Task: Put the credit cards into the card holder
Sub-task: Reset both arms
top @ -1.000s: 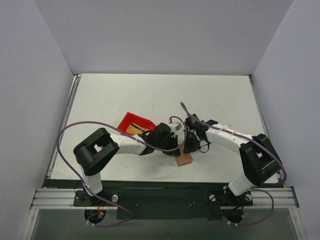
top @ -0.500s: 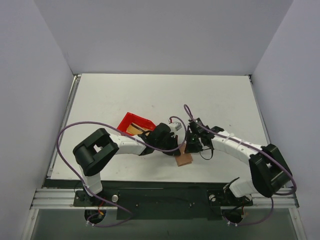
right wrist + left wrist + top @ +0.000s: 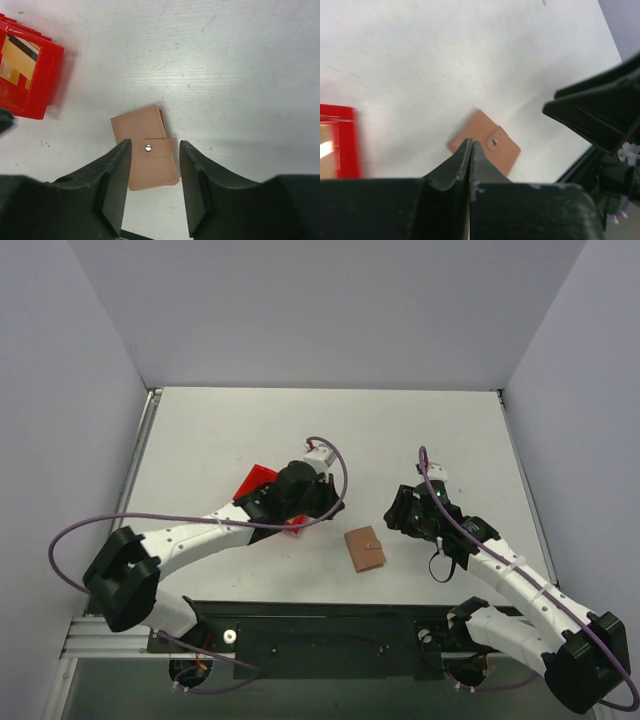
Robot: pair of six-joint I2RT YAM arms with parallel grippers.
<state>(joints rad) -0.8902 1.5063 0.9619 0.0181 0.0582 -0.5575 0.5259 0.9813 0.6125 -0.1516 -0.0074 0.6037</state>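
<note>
Closed card holder (image 3: 143, 129) lies to the left of right gripper (image 3: 155, 145), jaws apart and empty; left gripper (image 3: 470, 144), pinched together, sits farther off.

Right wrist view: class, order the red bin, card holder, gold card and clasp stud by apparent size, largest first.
1. Card holder and red bin: look alike; the bin is cut off.
2. Gold card.
3. Clasp stud.

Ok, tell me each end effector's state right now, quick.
Left end effector: closed, holding nothing.
Right end effector: open, holding nothing; the card holder lies free on the table.
</note>
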